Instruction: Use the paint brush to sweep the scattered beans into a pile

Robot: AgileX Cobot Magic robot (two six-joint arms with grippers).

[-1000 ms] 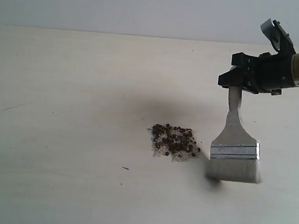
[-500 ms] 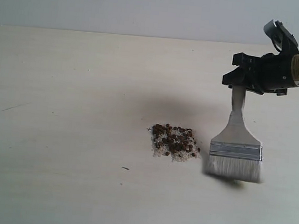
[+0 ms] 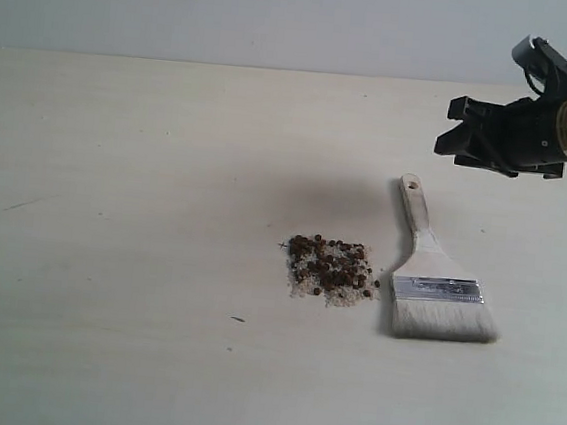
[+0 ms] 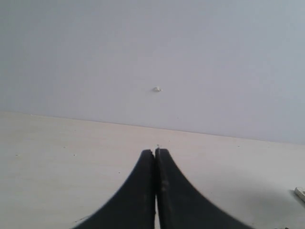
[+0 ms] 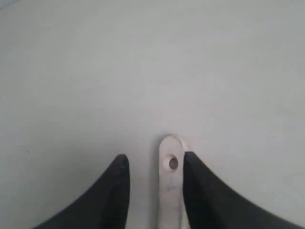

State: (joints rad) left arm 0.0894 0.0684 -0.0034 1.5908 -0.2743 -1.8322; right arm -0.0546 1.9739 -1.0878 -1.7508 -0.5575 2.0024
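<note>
Beans (image 3: 330, 268) sit in a pile just left of the flat-lying paint brush (image 3: 435, 287); right gripper (image 3: 460, 134) is partly open, empty.

We see that the paint brush (image 3: 428, 277), which a second ago stood upright on its bristles, hanging from the right gripper (image 3: 452, 130) in the right half of the frame, now lies flat on the table (image 3: 163, 211). Its holed handle end points toward the top of the frame and its bristles lie at the lower right, just right of the beans (image 3: 330, 267). The right gripper has let go of the handle, its jaws now stand apart, and it has shifted slightly up and to the right.
</note>
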